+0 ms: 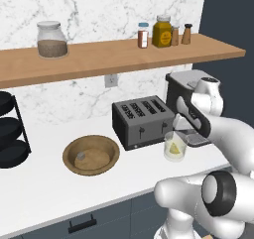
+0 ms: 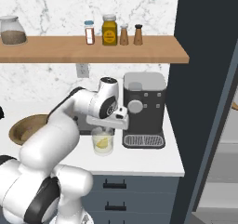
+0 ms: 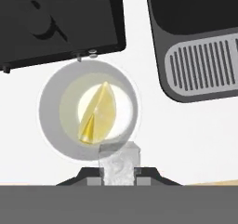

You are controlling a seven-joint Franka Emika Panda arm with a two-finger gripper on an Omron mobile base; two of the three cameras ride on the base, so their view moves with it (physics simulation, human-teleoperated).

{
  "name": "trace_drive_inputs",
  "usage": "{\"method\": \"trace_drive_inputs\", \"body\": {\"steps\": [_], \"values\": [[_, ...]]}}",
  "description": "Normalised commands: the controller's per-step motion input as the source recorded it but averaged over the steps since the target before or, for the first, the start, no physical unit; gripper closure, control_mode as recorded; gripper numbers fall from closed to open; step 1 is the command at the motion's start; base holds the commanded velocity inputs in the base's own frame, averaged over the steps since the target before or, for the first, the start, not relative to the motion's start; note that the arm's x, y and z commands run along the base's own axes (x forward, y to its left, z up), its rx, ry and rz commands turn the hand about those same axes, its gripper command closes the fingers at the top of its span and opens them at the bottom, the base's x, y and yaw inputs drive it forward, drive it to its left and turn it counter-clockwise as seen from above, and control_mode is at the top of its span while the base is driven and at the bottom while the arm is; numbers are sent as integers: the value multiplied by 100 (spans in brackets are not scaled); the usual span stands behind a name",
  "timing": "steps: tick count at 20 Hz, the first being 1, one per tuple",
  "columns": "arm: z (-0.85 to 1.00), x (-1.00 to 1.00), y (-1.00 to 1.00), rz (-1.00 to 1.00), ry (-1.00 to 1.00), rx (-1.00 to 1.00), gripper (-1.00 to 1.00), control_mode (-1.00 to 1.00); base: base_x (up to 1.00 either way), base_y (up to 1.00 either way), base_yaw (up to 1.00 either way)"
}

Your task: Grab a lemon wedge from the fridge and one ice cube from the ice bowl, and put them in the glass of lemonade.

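Pincer [image 3: 119, 180] pinches an ice cube [image 3: 119, 165] between its tips, hovering right over the near rim of the glass of lemonade [image 3: 88, 114]. Looks staged for a drop: cube sits above the rim, not yet over the centre, so a small shift toward the middle seems needed before release.

Lemon wedge [image 3: 96, 114] already lies inside the glass, in the liquid, so that half of the task reads as done. In the left base view the glass [image 1: 174, 147] stands on the white bench [image 1: 44, 183], just in front of the toaster [image 1: 143, 121] and beside the coffee machine [image 1: 184, 91].

Ice bowl [image 1: 91, 155] sits left of the toaster, well apart from the glass, one cube left in it.

Room: tight. Toaster edge and the coffee machine's drip tray [image 3: 204, 62] flank the glass closely; open bench lies toward the front edge. Straight-down release is safest; sideways sweeps risk knocking the glass.
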Motion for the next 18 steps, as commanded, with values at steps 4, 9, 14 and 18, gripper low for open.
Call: {"method": "trace_drive_inputs", "body": {"steps": [4, 9, 14, 18], "values": [[0, 19, 0, 0, 16, 0, 100, -100, 0, 0, 0], [-9, 1, 10, 0, 1, 0, 100, -100, 0, 0, 0], [-10, 0, 15, 0, 0, 0, 100, -100, 0, 0, 0], [-9, 0, 14, 0, 0, 0, 100, -100, 0, 0, 0]]}}
